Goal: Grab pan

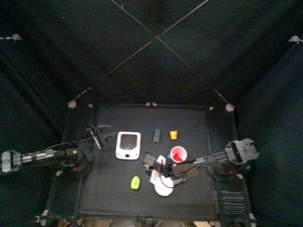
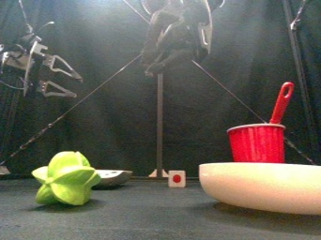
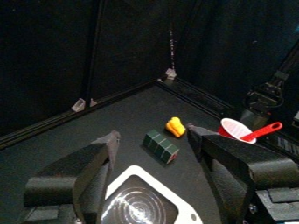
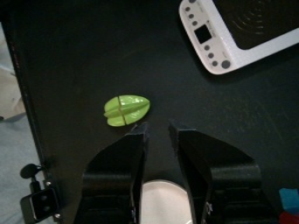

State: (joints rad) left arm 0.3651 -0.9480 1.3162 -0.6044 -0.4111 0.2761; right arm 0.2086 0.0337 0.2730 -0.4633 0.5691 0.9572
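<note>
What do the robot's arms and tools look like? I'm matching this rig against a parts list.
Both arms are black. The left tool has two broad, blocky matte-black jaws with angled tips. The right tool has the same black jaw pair. No markings or coloured parts show.

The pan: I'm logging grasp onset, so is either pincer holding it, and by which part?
Nothing is held. The left pincer and the right pincer are both open and empty; the pan lies free, apart from both.

Pan (image 1: 179,154) right of slab (image 1: 129,144) — bowl (image 1: 164,184) (nearer front) below.
</note>
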